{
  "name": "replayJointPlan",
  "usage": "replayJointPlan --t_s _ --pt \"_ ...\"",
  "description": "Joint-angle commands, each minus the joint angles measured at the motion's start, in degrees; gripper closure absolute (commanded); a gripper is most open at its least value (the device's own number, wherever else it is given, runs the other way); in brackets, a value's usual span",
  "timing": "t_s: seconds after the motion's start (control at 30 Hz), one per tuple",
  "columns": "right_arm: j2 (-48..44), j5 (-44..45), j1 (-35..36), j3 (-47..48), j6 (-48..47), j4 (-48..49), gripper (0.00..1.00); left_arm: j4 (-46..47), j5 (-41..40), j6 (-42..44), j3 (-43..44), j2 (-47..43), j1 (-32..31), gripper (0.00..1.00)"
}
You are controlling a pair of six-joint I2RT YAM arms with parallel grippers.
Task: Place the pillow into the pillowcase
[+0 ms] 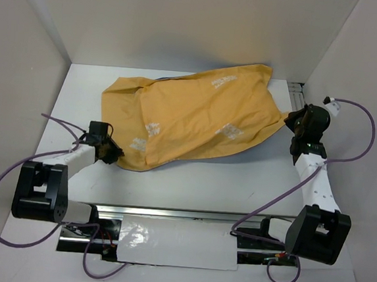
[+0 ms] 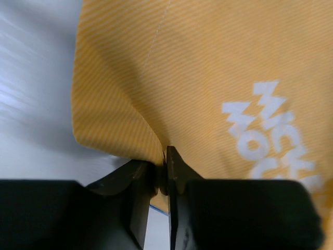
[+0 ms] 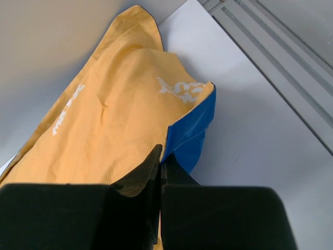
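Observation:
The pillowcase [image 1: 190, 118] lies bulging across the far half of the table, orange-yellow side up with white lettering. My left gripper [image 1: 113, 151] is shut on its near-left edge; the left wrist view shows the jaws pinching a fold of orange fabric [image 2: 156, 151]. My right gripper [image 1: 295, 124] is shut on its right end, where the right wrist view shows the blue side [image 3: 190, 135] folded out beside the orange cloth [image 3: 104, 130]. The pillow itself is not visible; it may be inside the bulging case, but I cannot tell.
White walls enclose the table on three sides. A metal rail [image 1: 297, 91] runs along the far right corner. A shiny plastic-covered sheet [image 1: 173, 242] lies at the near edge between the two arm bases. Purple cables loop beside each arm.

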Motion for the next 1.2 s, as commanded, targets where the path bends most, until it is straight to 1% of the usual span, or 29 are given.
replayJointPlan --t_s 0.0,0.03,0.1,0.17,0.23,0.27,0.3,0.37,0.4,0.43,0.47,0.5,0.53,0.6,0.63,0.67,0.7,0.73,0.77,0.8,0.83,0.87,0.9,0.93,0.97,1.0,1.03,1.1,1.17 --pt "-2.7 1.2 0.8 3.4 -0.8 1.6 1.0 -5.3 -0.7 0.3 -2.6 5.1 -0.8 0.75" --pt "-3.2 1.8 0.8 3.9 -0.8 1.6 1.0 -4.6 -0.7 0.8 -2.0 5.1 -1.4 1.0" --pt "-3.2 1.8 1.3 3.9 -1.5 1.6 1.0 -3.7 -0.1 1.8 -2.0 5.1 -1.4 1.0" --pt "-3.2 1.8 1.3 5.6 -2.3 1.6 1.0 -3.7 -0.1 3.1 0.1 3.3 -1.9 1.0" --pt "-2.4 1.8 2.6 10.5 -4.3 1.0 1.0 -5.7 -0.1 4.2 1.8 0.0 -1.9 1.0" --pt "-1.5 1.8 4.0 12.9 -6.3 0.3 1.0 -6.5 -0.6 5.3 3.9 -4.7 -1.9 1.0" --pt "-0.9 2.5 5.0 18.7 -7.3 -0.4 1.0 -7.3 -0.6 5.9 5.4 -7.4 -1.9 1.0" --pt "1.2 3.5 7.1 25.7 -10.1 -2.1 1.0 -9.8 -2.4 6.4 8.5 -12.5 -1.9 1.0" --pt "2.2 4.7 8.1 29.6 -12.6 -2.9 1.0 -9.8 -4.1 6.4 11.9 -16.4 -1.9 1.0" --pt "3.3 4.8 10.5 38.3 -13.9 -3.9 1.0 -10.8 -4.1 7.1 14.1 -17.7 -1.9 1.0" --pt "6.0 5.9 11.6 43.0 -14.9 -6.2 1.0 -12.6 -4.7 7.1 16.3 -18.3 -1.1 1.0" --pt "7.4 8.2 12.6 47.5 -16.5 -7.2 1.0 -14.1 -4.7 7.9 21.8 -18.3 -1.1 1.0" --pt "8.6 9.4 14.2 55.2 -17.3 -7.3 1.0 -15.4 -4.7 8.4 24.6 -17.8 -0.3 1.0" --pt "12.2 12.4 14.9 62.1 -19.5 -4.2 1.0 -18.8 -6.0 9.0 31.8 -16.7 1.2 1.0" --pt "14.0 12.9 14.9 71.5 -20.3 -3.3 1.0 -19.4 -6.0 9.0 33.6 -16.2 2.0 1.0" --pt "18.8 13.5 14.9 77.7 -20.4 -3.3 1.0 -19.4 -5.0 9.6 35.1 -15.0 4.7 1.0" --pt "21.5 13.5 14.9 84.1 -22.0 -3.3 1.0 -20.2 -4.2 9.6 37.9 -14.2 6.1 1.0" --pt "24.1 13.5 15.5 95.1 -23.2 -3.3 1.0 -21.1 -3.0 9.6 39.5 -13.4 7.2 1.0" --pt "27.2 13.5 16.0 98.4 -24.0 -1.6 1.0 -21.7 -2.4 9.1 41.1 -12.4 9.4 1.0" --pt "27.3 14.1 16.1 99.6 -24.7 3.0 1.0 -22.6 -2.4 9.1 43.0 -10.5 10.5 1.0" --pt "26.7 15.3 16.8 97.4 -26.4 6.0 1.0 -24.5 -1.8 9.1 47.0 -9.8 11.7 1.0" --pt "24.5 15.3 16.8 95.2 -26.9 11.8 1.0 -24.5 -0.9 9.1 48.7 -9.8 14.2 1.0" --pt "23.4 16.0 16.8 93.7 -27.8 14.0 1.0 -24.5 -0.9 9.7 51.4 -9.0 15.6 1.0" --pt "22.8 16.9 16.8 93.6 -28.7 15.0 1.0 -25.0 -0.9 9.1 52.2 -8.4 16.9 1.0" --pt "22.8 17.4 16.8 94.8 -29.3 15.0 1.0 -25.0 -0.2 9.1 52.8 -7.7 19.7 1.0" --pt "22.2 17.4 16.8 94.8 -29.3 15.7 1.0 -26.0 2.0 9.7 53.7 -6.3 20.7 1.0" --pt "21.5 15.5 17.4 94.8 -29.8 16.4 1.0 -26.6 7.5 10.3 55.1 -2.8 21.3 1.0" --pt "21.5 9.9 17.4 95.7 -29.8 17.0 1.0 -25.6 14.8 11.9 55.6 -0.5 21.3 1.0" --pt "23.0 10.5 17.4 99.2 -29.8 16.5 1.0 -25.6 14.2 12.0 56.3 -0.5 21.3 1.0"
